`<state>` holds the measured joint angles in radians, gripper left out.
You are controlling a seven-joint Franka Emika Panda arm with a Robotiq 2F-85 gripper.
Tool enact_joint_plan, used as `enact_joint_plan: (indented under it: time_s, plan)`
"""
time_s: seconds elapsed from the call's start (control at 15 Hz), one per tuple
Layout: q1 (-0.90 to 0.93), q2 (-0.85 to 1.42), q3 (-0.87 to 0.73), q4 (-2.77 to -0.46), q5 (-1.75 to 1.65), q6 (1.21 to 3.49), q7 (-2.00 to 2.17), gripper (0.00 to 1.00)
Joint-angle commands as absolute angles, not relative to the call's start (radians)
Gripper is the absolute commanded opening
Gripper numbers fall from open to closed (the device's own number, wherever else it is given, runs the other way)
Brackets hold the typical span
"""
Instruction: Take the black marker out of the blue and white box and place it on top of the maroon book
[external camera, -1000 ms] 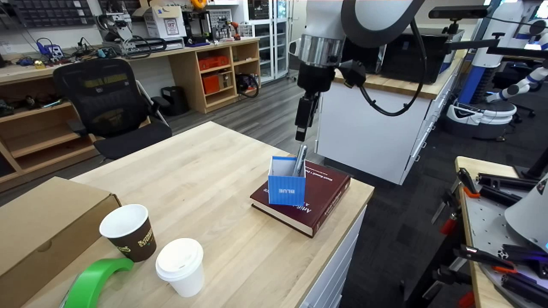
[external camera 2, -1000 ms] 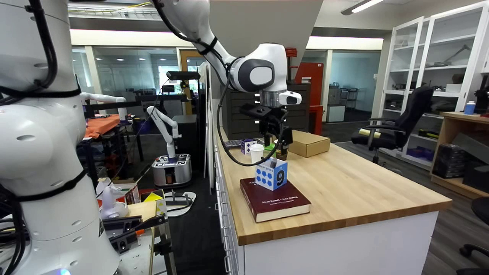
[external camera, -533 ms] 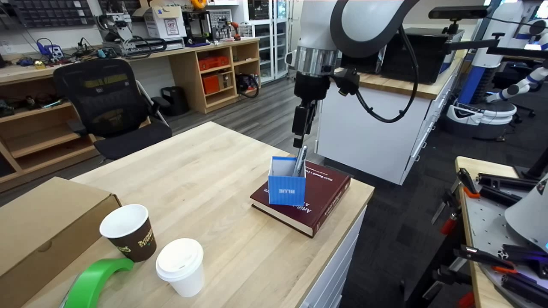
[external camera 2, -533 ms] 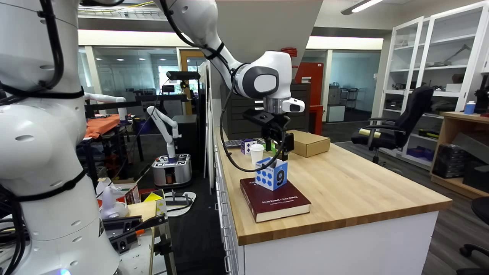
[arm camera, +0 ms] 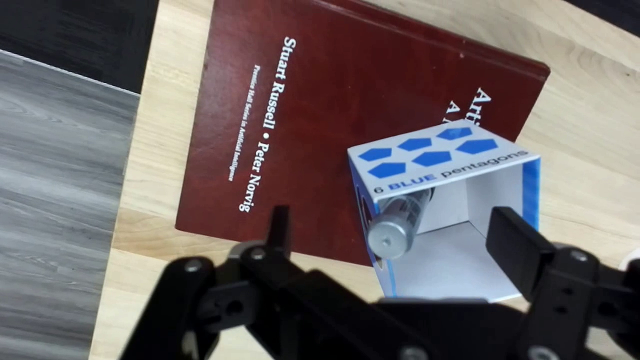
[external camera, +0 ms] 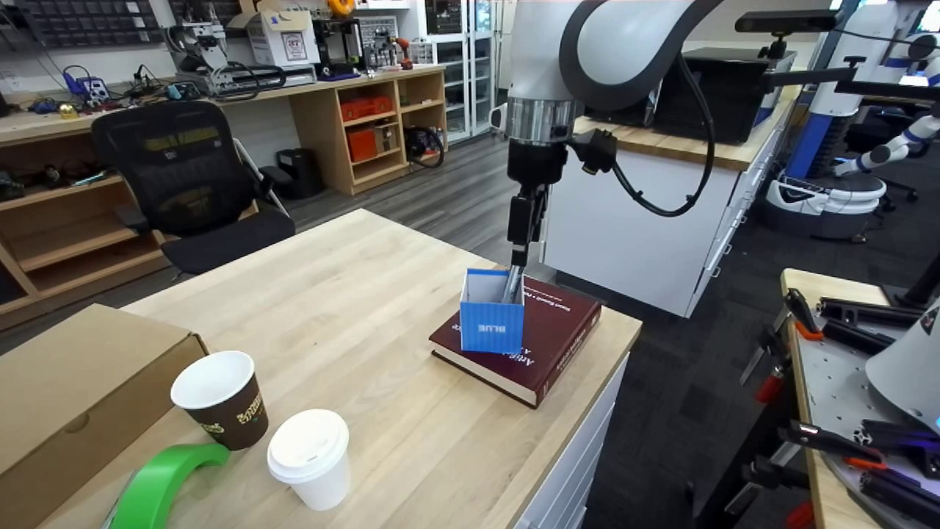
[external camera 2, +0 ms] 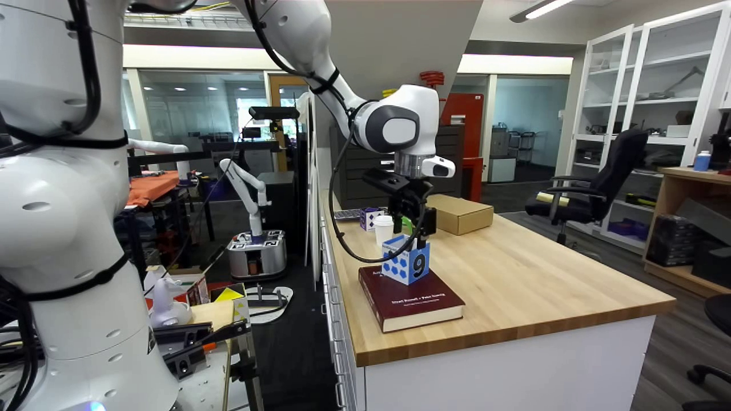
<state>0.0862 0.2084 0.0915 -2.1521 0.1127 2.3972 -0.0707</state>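
On the cover of the maroon book (arm camera: 345, 125), "Stuart Russell • Peter Norvig" is printed in white, with "Prentice Hall Series in Artificial Intelligence" set smaller beside it. The title is partly hidden by the blue and white box (arm camera: 432, 157); "Art" and, on the next line, "A" can be made out. "6 BLUE pentagons" is carried by the box's white face. In an exterior view, white "BLUE" is seen upside down on a blue face (external camera: 492, 317); a black "9", or an upturned 6, is shown on a blue side (external camera 2: 420, 264). The lettering on the dark cup (external camera: 233, 419) and the marker (arm camera: 400, 225) cannot be read.
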Motion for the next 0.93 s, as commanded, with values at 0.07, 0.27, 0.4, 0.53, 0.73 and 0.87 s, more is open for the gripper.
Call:
enact_joint_plan:
  time_s: [0.07, 0.27, 0.4, 0.53, 0.73, 0.87]
  plan:
    - [0.072, 0.226, 0.098, -2.118, 0.131, 2.343, -0.097, 1.0]
    - [0.069, 0.235, 0.101, -2.118, 0.143, 2.373, -0.114, 1.0]
    - [0.067, 0.242, 0.103, -2.112, 0.152, 2.372, -0.123, 1.0]
    - [0.067, 0.248, 0.104, -2.106, 0.157, 2.368, -0.131, 1.0]
    - [0.066, 0.266, 0.106, -2.095, 0.162, 2.369, -0.148, 1.0]
    - [0.063, 0.28, 0.107, -2.087, 0.166, 2.372, -0.159, 1.0]
